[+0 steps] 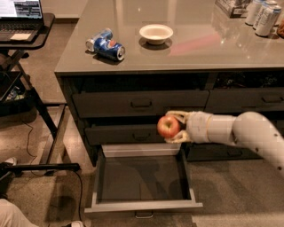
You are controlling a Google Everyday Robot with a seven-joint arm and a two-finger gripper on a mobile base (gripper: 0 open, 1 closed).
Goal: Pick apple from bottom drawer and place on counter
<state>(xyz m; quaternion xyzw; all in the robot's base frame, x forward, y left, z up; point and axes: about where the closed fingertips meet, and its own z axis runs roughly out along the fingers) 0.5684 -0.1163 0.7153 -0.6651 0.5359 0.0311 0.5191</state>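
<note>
The red apple with yellowish patches is held in my gripper, whose pale fingers close around it above and below. The white arm reaches in from the right. The apple hangs in front of the middle drawer's face, above the back of the open bottom drawer, whose dark interior holds nothing. The glossy grey-brown counter lies above, well higher than the apple.
On the counter lie a blue soda can on its side and a white bowl; several cans stand at the far right. A black laptop desk stands left. The open drawer juts out over the floor.
</note>
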